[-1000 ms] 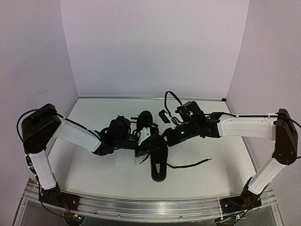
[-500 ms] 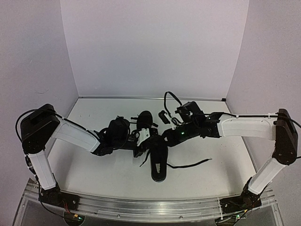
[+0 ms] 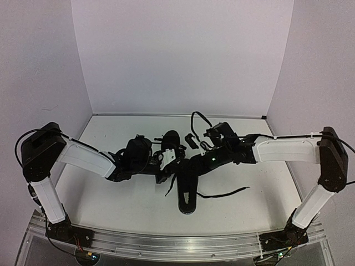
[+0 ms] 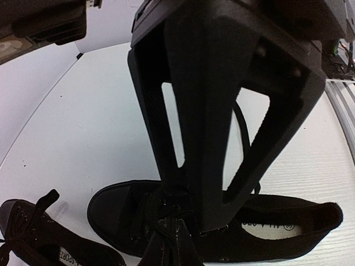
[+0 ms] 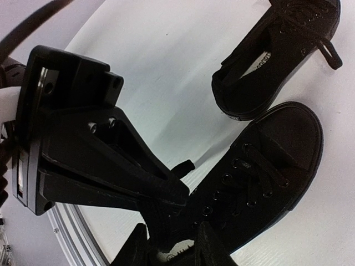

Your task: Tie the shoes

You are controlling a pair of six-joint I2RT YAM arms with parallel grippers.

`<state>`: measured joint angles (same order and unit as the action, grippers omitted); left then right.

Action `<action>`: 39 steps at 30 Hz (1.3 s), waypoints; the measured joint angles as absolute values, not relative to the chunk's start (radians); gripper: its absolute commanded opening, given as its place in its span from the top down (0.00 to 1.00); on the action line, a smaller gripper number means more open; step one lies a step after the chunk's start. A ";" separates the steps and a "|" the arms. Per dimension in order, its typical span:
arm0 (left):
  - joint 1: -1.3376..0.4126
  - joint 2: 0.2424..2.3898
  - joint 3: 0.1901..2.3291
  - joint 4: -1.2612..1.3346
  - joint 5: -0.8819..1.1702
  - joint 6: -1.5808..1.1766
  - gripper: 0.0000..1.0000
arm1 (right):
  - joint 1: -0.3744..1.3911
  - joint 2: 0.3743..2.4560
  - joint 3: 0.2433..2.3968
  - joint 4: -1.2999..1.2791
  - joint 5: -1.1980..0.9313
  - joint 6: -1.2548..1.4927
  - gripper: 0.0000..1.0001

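Two black shoes lie mid-table. The near shoe points away from the arms' bases, with the far shoe behind it. My left gripper sits over the near shoe's laced part. Its fingertips are pressed together on a black lace. My right gripper meets it from the right, and its fingers stand apart over the near shoe's opening, holding nothing. A loose lace end trails right across the table. The far shoe shows at the right wrist view's upper right.
A small black part of the right arm juts out by its looping cable. White walls close the back and both sides. An aluminium rail runs along the near edge. The far shoe lies close by the left gripper.
My left gripper has shut on the lace. My right gripper has gone from shut to open, and its arm has edged left toward the near shoe.
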<state>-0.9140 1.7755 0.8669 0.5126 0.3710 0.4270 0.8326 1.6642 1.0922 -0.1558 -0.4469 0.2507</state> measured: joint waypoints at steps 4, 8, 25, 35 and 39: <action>-0.908 1.762 0.867 0.513 0.370 0.427 1.00 | 0.833 1.676 1.092 -0.147 -0.451 0.242 0.99; -0.903 1.754 0.865 0.514 0.370 0.427 1.00 | 0.833 1.681 1.092 -0.140 -0.449 0.245 1.00; -0.910 1.787 0.843 0.430 0.367 0.480 0.48 | 0.833 1.648 1.075 -0.136 -0.412 0.260 1.00; -0.913 1.784 0.842 0.503 0.373 0.415 0.31 | 0.833 1.648 1.075 -0.136 -0.413 0.260 1.00; -0.913 1.788 0.842 0.562 0.402 0.361 0.40 | 0.833 1.648 1.075 -0.136 -0.412 0.260 1.00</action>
<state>-0.9134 1.7878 0.8425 0.5616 0.4020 0.3605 0.8326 1.6482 1.0748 -0.1364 -0.4118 0.2600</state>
